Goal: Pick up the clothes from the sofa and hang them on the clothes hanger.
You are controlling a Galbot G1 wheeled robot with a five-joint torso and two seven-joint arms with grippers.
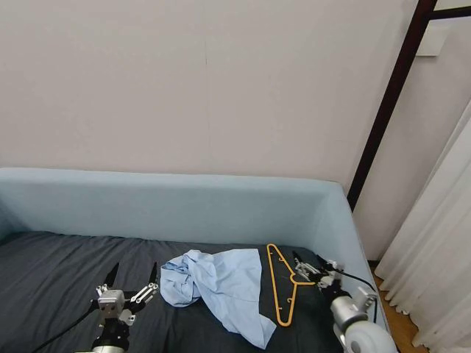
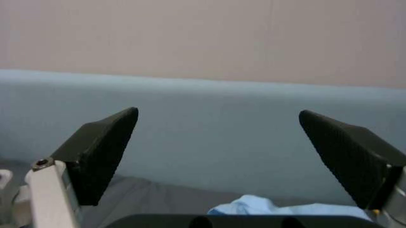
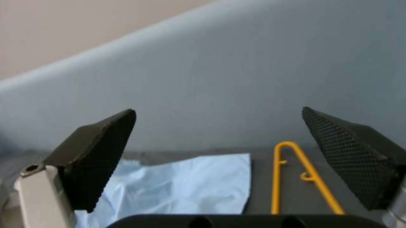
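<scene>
A crumpled light blue shirt [image 1: 221, 288] lies on the dark grey seat of the sofa [image 1: 51, 257], near the middle. Just right of it rests an orange clothes hanger [image 1: 283, 290], flat on the seat. My left gripper [image 1: 134, 276] hovers open to the left of the shirt, nothing between its fingers. My right gripper [image 1: 307, 266] is open at the hanger's right side, low over the seat. The left wrist view catches a bit of the shirt [image 2: 254, 206]. The right wrist view takes in the shirt [image 3: 184, 190] and the hanger [image 3: 298, 178] ahead of the open fingers.
The sofa's pale blue backrest [image 1: 184, 206] runs behind the seat and its right armrest [image 1: 346, 235] rises close to my right arm. A plain wall stands behind. A dark post [image 1: 390, 103] and a white curtain [image 1: 441, 265] are at the right.
</scene>
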